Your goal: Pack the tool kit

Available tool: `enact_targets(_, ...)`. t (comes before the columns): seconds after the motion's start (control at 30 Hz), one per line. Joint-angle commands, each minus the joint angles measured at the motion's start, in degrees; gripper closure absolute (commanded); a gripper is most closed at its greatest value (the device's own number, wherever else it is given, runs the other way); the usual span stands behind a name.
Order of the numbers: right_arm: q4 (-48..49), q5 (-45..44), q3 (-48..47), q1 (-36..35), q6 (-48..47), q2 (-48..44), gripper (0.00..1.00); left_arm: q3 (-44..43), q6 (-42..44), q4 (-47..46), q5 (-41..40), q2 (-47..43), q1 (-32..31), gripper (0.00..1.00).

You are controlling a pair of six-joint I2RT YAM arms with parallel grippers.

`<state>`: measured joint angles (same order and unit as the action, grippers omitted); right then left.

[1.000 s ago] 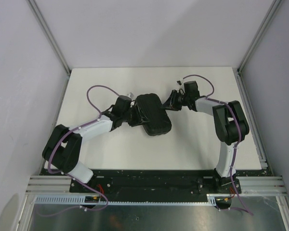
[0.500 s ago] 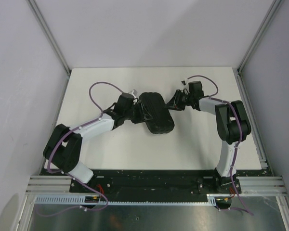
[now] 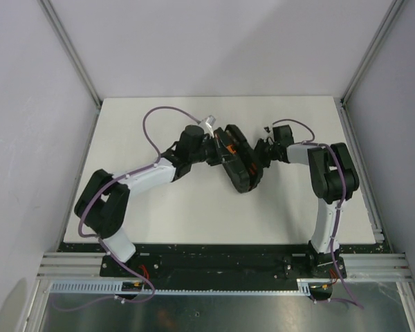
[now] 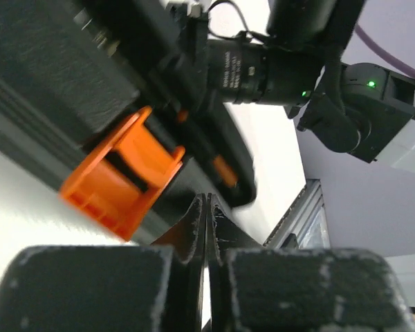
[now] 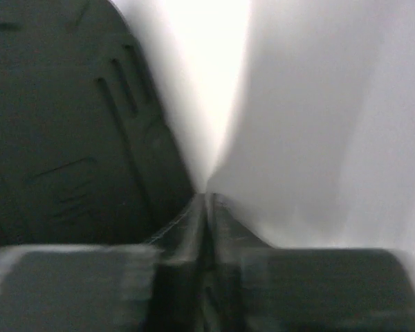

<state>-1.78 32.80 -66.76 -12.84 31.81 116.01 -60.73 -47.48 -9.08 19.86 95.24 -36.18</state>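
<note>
The tool kit's black case (image 3: 241, 168) stands tipped up on one long edge in the middle of the white table, with orange parts showing along its top. My left gripper (image 3: 216, 147) is pressed against its left side, and my right gripper (image 3: 263, 153) against its right side. In the left wrist view the left gripper (image 4: 207, 199) is shut with nothing between its fingers, just under the orange latch (image 4: 121, 173). The right wrist view shows the right gripper (image 5: 207, 199) with its fingers together, beside the case's black shell (image 5: 62, 131). No loose tools show.
The white table (image 3: 159, 214) ends at metal frame rails, with an upright post (image 3: 97, 104) at the back left and another post (image 3: 342, 102) at the back right. Grey walls stand round it. The right arm's wrist camera (image 4: 242, 66) hangs across the case from the left gripper.
The case has slid right and tipped from lying flat onto its edge. My left arm has reached right after it and its gripper has shut. The right gripper has backed off to the right.
</note>
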Motion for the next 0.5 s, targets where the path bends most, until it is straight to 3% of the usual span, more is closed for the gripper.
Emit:
enact_targets(0.0,-14.1,-1.5,4.1,-3.3,-2.8,4.2,1.0,-1.8,1.9,-2.0,-0.3,4.4,-0.4,0.98)
enact_targets(0.47,-17.8,-10.0,3.2,-5.1,-3.8,-5.2,1.0,-0.6,3.3,0.1,-2.0,6.5,-0.5,0.96)
